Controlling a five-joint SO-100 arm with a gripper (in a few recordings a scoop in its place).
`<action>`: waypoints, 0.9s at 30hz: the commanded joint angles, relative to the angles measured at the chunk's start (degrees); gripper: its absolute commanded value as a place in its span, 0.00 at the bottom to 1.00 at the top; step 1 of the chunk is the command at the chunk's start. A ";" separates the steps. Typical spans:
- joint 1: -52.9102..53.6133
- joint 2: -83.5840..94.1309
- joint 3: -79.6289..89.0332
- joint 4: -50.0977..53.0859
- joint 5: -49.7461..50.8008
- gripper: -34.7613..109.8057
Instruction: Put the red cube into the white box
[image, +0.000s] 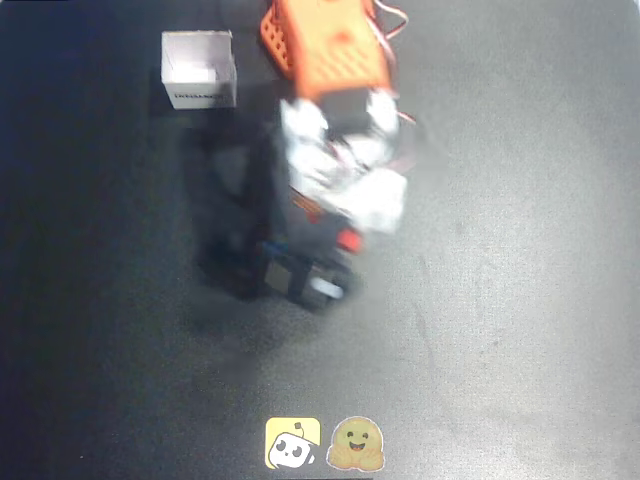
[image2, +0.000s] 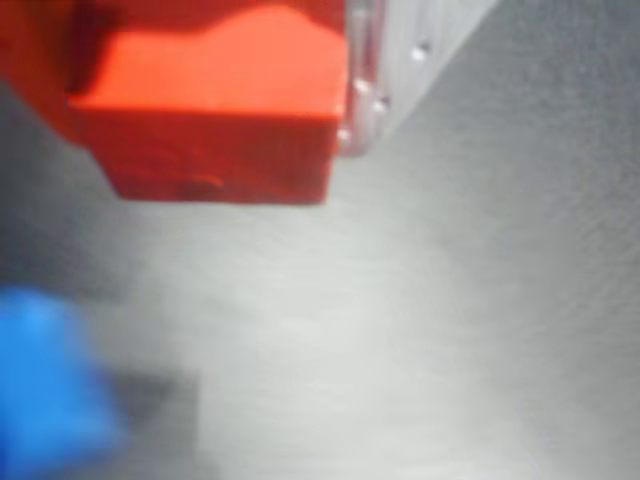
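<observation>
Sitting near the far left corner of the dark surface (image: 520, 330) in the overhead view: the white box (image: 199, 70), open top up. Hanging over the middle of the surface, well apart from the box: the end effector (image: 335, 262), blurred, gripping the red cube (image: 347, 240), seen large in the wrist view (image2: 215, 125). Lying blurred at the lower left of the wrist view: a blue cube (image2: 45, 385).

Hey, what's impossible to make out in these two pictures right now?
- Pincer state: motion blur in the overhead view; the red cube crowds the wrist view.
- Blue cube: blurred, cut by the wrist view's left edge.
- Box print: too small overhead.
</observation>
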 joint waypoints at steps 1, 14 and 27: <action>6.94 6.24 -1.32 5.71 0.79 0.24; 48.08 32.17 20.39 7.91 -9.14 0.24; 61.17 64.42 46.49 11.87 -10.28 0.24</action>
